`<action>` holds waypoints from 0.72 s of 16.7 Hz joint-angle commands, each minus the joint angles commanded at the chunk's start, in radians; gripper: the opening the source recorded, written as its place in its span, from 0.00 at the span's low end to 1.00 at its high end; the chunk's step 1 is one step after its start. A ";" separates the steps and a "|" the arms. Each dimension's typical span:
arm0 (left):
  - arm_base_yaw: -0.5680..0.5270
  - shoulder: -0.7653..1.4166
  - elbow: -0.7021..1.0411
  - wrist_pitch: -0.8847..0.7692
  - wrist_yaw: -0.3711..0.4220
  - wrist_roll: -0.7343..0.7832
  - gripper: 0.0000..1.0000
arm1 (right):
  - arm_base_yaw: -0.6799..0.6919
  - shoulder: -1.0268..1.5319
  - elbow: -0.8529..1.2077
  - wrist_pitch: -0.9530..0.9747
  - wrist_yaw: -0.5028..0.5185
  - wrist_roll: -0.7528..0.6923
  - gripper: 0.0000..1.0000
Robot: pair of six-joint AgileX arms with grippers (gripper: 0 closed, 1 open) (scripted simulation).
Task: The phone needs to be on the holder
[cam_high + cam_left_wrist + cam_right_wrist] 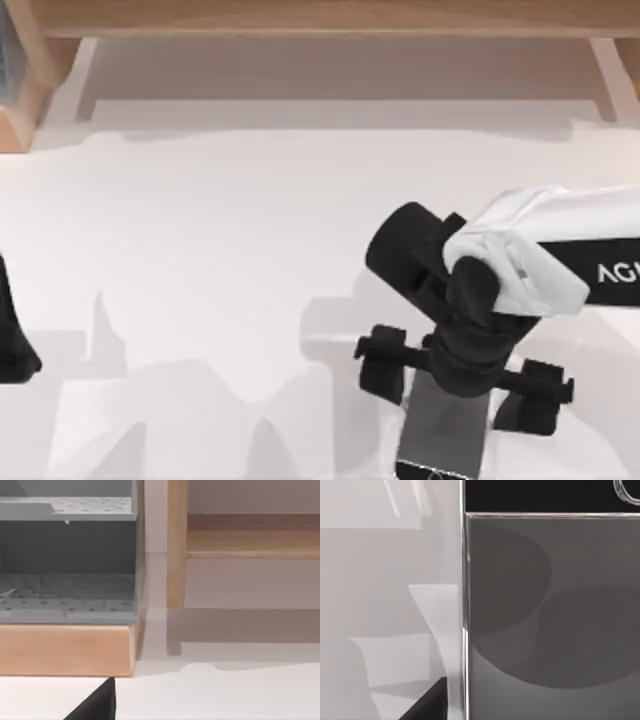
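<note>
One phone (440, 425) lay flat on the white counter (200, 300) near the front edge, right of centre in the top view, its grey screen facing up and its black bezel with the round button at the near end. The right gripper (463, 385) hung directly above the phone's far end, its two black fingers (383, 365) set wide apart, one on each side of the phone and clear of its long edges, so the jaws were spread and pinching nothing. In the right wrist view the phone (550, 615) showed its screen and one chrome edge close up. The left arm (15, 335) sat parked at the counter's left edge; I cannot tell how its jaws stood. One wooden shelf unit (65, 647) holding grey perforated trays (67, 592) stood beyond the counter.
</note>
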 joint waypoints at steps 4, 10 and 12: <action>0.000 0.000 0.000 0.000 0.000 0.000 1.00 | 0.000 0.000 0.000 0.000 0.000 0.000 0.40; 0.000 0.000 0.000 0.000 0.000 0.000 1.00 | 0.000 0.000 0.000 0.000 0.000 0.000 0.00; 0.000 0.000 0.000 0.000 0.000 0.000 1.00 | 0.000 0.000 0.000 0.000 0.000 0.000 0.00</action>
